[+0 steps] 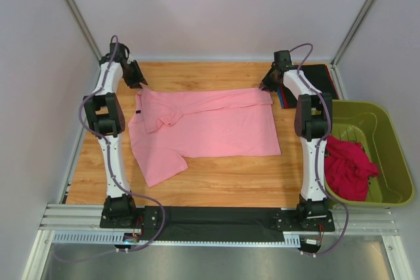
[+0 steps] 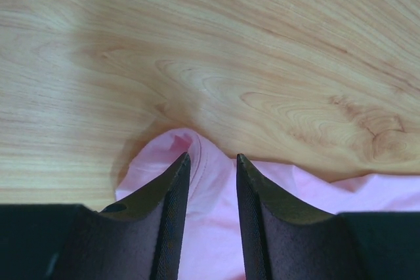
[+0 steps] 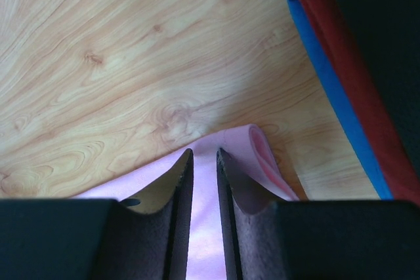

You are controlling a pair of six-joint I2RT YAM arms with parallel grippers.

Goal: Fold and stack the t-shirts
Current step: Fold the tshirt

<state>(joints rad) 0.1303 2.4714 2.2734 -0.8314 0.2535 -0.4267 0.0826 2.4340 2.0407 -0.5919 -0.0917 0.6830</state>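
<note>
Plainly, pink t-shirt (image 1: 210, 126) on wooden table (image 1: 223, 181).

I am counting five t-shirts in all: one light pink t-shirt (image 1: 210, 126), one magenta-red t-shirt (image 1: 348, 168), and three folded ones in a single pile, namely one black t-shirt (image 1: 323, 78), one red t-shirt (image 3: 341, 50) and one blue t-shirt (image 3: 328, 77). I am seeing one olive-green tub (image 1: 394, 142) and one wooden tabletop (image 1: 216, 181). I am running two arms, the left arm (image 1: 108, 122) and the right arm (image 1: 312, 129), each carrying one two-fingered hand: the left hand (image 2: 211, 159) and the right hand (image 3: 205, 152).
</note>
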